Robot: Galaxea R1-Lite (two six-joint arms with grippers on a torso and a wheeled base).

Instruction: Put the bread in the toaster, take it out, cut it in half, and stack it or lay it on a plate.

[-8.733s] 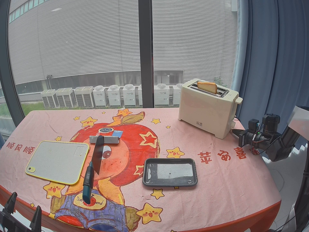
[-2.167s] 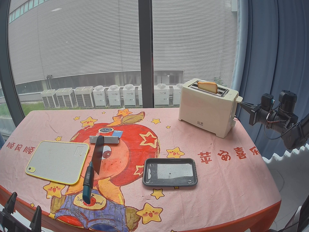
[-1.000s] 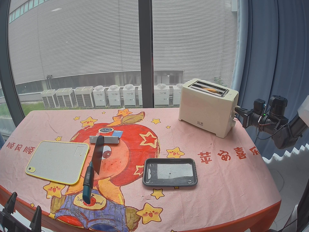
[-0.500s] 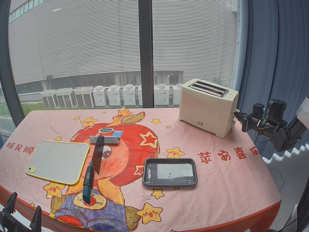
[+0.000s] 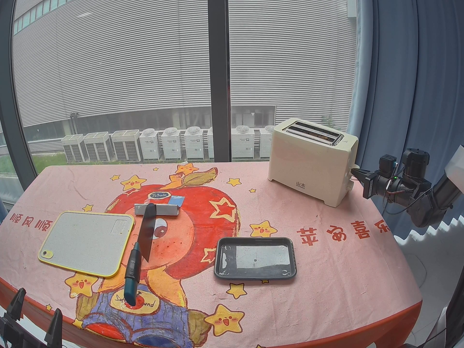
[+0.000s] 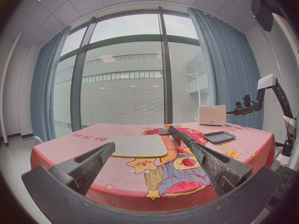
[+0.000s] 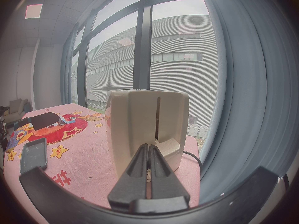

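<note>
The cream toaster [image 5: 311, 163] stands at the table's far right. The bread [image 5: 315, 133] sits sunk in its slot, with just a brownish edge showing. My right gripper [image 5: 355, 171] is shut, its tips resting on the lowered lever [image 7: 168, 147] at the toaster's [image 7: 146, 125] end face. The right gripper [image 7: 149, 147] holds nothing. My left gripper [image 5: 36, 315] stands open and empty at the near left table edge. A black plate [image 5: 255, 240] lies front centre. A teal-handled knife [image 5: 137, 252] lies beside the cutting board [image 5: 87, 242].
The knife's blade rests on a small grey block [image 5: 162, 210]. A blue curtain [image 5: 411, 73] hangs close behind my right arm. A window frame post [image 5: 218, 68] rises behind the table. The toaster's cord [image 7: 191, 156] runs off its back.
The bread, which stood up out of the slot earlier, has sunk into the toaster. My right gripper rose to the lever and came down with it. Nothing but my right gripper moved in the last half second.
</note>
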